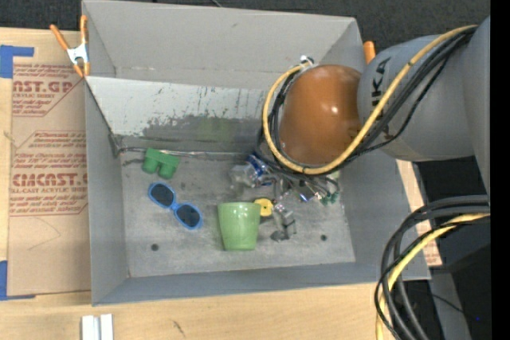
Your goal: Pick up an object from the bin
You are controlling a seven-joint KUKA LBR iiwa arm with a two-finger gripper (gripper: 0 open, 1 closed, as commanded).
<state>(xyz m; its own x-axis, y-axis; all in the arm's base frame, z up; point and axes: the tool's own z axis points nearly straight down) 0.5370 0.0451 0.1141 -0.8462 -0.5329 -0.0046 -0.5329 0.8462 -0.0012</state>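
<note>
Green plastic cup (238,226) stands near the front of the grey metal bin (159,251), with a small yellow piece (264,207) at its right rim. The gripper (282,220) is low just right of both, perhaps touching the yellow piece; spread or closed, I cannot tell. Blue plastic sunglasses (174,205) lie further left.

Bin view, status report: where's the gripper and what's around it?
Gripper low, right half of bin. Light green cup just left of it, small yellow piece between. Blue sunglasses, green block farther left, clear of it.
</note>
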